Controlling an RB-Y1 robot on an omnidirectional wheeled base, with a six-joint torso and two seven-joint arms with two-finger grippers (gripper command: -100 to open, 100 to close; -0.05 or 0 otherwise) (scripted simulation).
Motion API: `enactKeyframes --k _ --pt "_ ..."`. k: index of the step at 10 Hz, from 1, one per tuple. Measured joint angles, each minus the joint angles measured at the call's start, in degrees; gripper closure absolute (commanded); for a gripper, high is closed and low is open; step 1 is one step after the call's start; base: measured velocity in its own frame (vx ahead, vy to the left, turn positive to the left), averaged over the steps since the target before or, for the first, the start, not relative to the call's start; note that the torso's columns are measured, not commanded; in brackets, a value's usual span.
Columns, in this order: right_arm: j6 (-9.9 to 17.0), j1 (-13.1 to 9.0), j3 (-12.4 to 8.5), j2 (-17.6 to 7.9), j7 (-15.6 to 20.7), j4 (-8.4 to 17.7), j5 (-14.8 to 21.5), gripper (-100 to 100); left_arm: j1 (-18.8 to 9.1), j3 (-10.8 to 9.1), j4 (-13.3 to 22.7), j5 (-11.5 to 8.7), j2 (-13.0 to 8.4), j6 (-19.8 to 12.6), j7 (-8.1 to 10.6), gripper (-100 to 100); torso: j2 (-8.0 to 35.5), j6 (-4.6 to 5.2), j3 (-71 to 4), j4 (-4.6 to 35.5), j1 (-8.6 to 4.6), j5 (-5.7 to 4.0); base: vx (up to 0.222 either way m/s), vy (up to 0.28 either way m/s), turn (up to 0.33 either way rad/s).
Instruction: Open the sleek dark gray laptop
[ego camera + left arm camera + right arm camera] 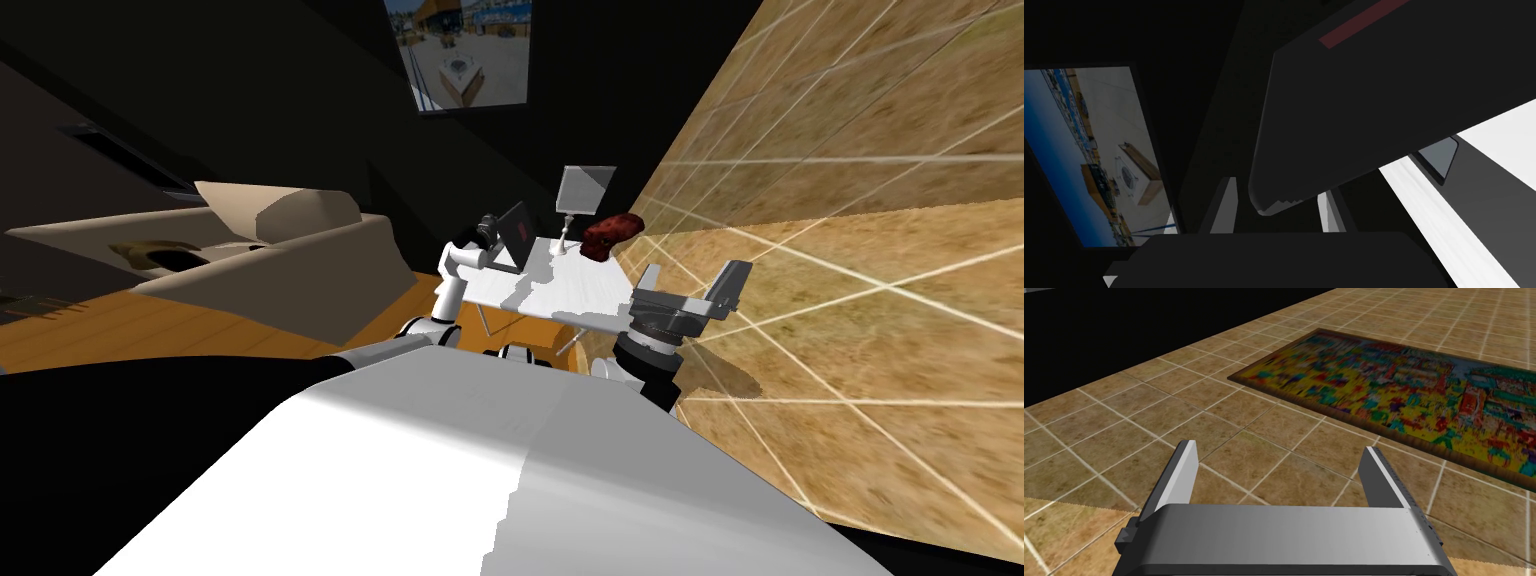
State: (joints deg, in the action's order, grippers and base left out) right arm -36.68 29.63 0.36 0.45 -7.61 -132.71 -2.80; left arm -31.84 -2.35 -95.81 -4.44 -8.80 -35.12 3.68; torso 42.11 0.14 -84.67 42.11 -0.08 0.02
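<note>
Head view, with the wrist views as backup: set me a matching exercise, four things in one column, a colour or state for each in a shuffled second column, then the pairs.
Things
1. laptop
2. right gripper
3. sofa
4. table

Colour or state
A. white top
B. beige
C. fingers wide apart, nothing between them
D. dark, lid raised off its base

Pairs: 1-D, 2-C, 3-B, 4-A

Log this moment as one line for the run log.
left gripper: partly open at lid corner of dark grey laptop, lid partly raised | right gripper: open, idle right of white table
</note>
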Motion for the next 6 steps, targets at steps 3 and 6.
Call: enactKeyframes --k 3,6 --pt "0.0 0.0 0.0 0.0 0.0 0.0 0.0 0 1.1 -1.71 2.5 -2.1 2.2 3.6 2.42 100 0.0 0.03 0.0 0.1 -0.13 -0.07 0.005 0.072 0.014" --pt "0.0 0.0 0.0 0.0 0.0 0.0 0.0 0 2.6 -3.21 4.8 -4.0 4.9 7.2 4.76 100 0.1 -0.07 0.0 0.1 0.06 -0.03 0.005 0.066 0.008"
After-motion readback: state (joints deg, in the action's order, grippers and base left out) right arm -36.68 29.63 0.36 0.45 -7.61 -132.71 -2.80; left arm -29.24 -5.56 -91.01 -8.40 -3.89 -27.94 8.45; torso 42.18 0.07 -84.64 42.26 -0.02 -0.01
